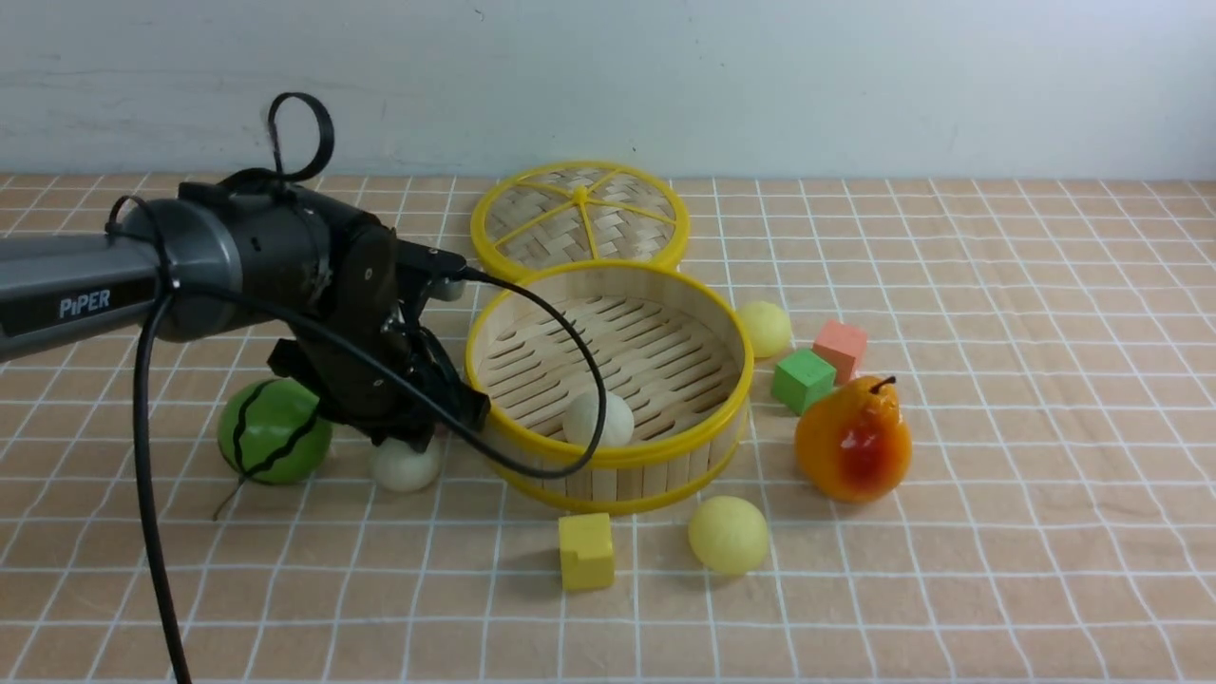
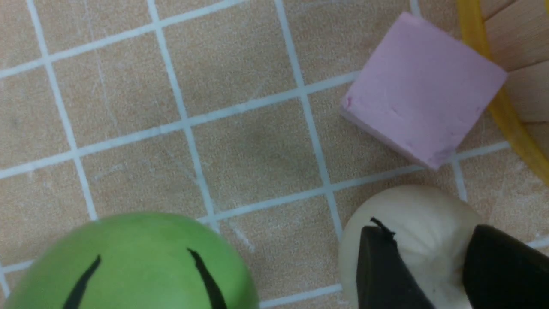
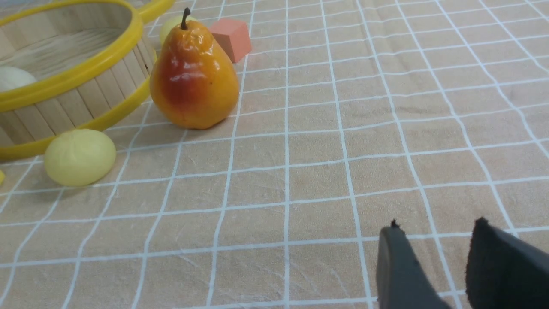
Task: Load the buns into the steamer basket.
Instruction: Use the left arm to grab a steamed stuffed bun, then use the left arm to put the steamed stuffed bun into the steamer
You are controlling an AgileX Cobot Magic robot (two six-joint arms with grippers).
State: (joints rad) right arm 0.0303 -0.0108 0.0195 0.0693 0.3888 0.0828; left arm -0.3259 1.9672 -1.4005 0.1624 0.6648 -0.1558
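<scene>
The steamer basket [image 1: 722, 353] stands mid-table with one off-white bun [image 1: 608, 418] on its slatted floor. My left gripper [image 1: 410, 444] is low at the basket's left side. In the left wrist view its fingers [image 2: 426, 229] pinch the second off-white bun [image 2: 411, 206], which rests on the cloth [image 1: 407, 467]. One pale yellow bun [image 1: 765, 328] lies behind the basket's right side, and another [image 1: 728, 534] lies in front of it [image 3: 79, 156]. My right gripper [image 3: 435, 227] is open and empty above bare cloth, out of the front view.
A green striped watermelon [image 1: 274, 432] sits just left of the held bun. A pink cube [image 2: 422, 88] lies between the bun and the basket wall. A yellow cube [image 1: 586, 551], green cube [image 1: 803, 380], salmon cube [image 1: 841, 349] and pear [image 1: 853, 442] surround the basket. The lid [image 1: 579, 220] lies behind it.
</scene>
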